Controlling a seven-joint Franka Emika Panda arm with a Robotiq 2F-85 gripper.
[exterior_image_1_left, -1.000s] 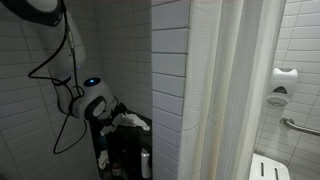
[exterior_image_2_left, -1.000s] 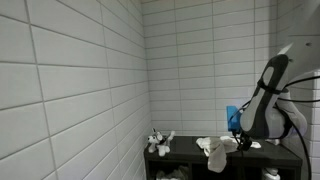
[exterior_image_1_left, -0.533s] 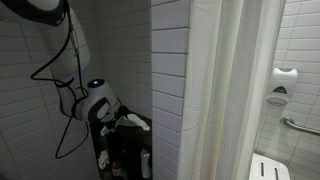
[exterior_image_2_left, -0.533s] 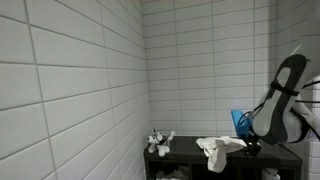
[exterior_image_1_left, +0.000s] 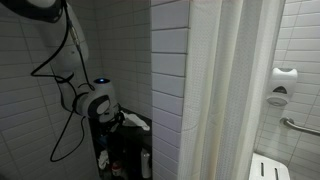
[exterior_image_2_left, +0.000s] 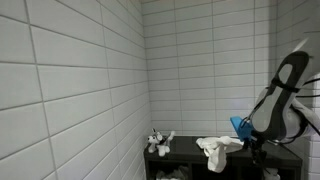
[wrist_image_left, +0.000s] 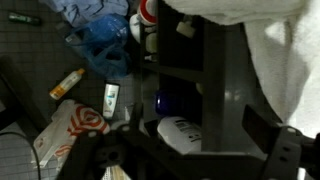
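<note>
My gripper (wrist_image_left: 190, 165) is open, its two dark fingers spread wide at the bottom of the wrist view with nothing between them. It hangs beside a black shelf unit (exterior_image_2_left: 185, 160), at the unit's front edge. A crumpled white cloth (exterior_image_2_left: 215, 150) lies on the shelf top, close to the gripper; it also shows at the upper right of the wrist view as the white cloth (wrist_image_left: 275, 40). Between the fingers, lower down inside the shelf, lies a white bottle (wrist_image_left: 180, 132). In an exterior view the wrist (exterior_image_1_left: 98, 103) leans over the shelf.
A small pale toy (exterior_image_2_left: 158, 142) sits at the shelf's far end. On the floor lie a blue bag (wrist_image_left: 100, 45), a tube (wrist_image_left: 68, 82) and a striped packet (wrist_image_left: 75, 125). A tiled wall corner (exterior_image_1_left: 170, 80) and shower curtain (exterior_image_1_left: 240, 100) stand next to the shelf.
The arm has swung away from the cloth towards the end of the shelf and the wrist has turned. The jaws stayed open.
</note>
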